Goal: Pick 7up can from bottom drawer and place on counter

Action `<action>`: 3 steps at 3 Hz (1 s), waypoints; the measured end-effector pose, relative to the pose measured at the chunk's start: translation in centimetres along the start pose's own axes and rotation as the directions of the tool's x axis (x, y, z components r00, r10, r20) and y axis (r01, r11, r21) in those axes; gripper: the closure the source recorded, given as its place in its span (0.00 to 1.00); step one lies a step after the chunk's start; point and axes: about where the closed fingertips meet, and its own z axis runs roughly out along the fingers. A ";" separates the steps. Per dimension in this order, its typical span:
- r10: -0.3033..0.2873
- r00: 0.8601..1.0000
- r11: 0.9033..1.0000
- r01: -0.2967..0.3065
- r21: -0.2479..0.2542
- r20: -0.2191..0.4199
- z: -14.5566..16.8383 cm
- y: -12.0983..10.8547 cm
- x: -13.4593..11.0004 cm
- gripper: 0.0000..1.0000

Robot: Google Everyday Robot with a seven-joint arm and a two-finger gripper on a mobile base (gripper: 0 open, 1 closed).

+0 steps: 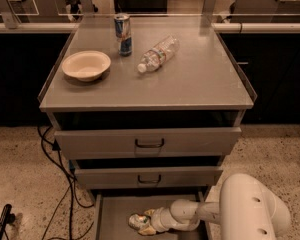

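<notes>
The bottom drawer (115, 219) is pulled out at the foot of the cabinet, its grey floor showing. On that floor lies the 7up can (136, 220), small and silvery with green marks. My gripper (142, 225) reaches in from the right on a white arm and sits right at the can, its fingers around the can's right side. The counter (190, 84) is the wide grey cabinet top above.
On the counter stand a blue-and-silver slim can (122, 34), a cream bowl (86, 65) and a clear water bottle (157, 53) lying on its side. Two closed drawer fronts with black handles (149, 144) overhang the bottom drawer. Black cables (65, 184) trail on the floor at left.
</notes>
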 end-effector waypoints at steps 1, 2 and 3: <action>0.000 1.000 1.000 0.000 0.000 0.000 0.0 0.0 0.0 0.73; 0.000 1.000 1.000 0.000 0.000 0.000 0.0 0.0 0.0 0.95; 0.005 1.000 1.000 -0.005 -0.012 0.007 0.1 0.1 -0.1 1.00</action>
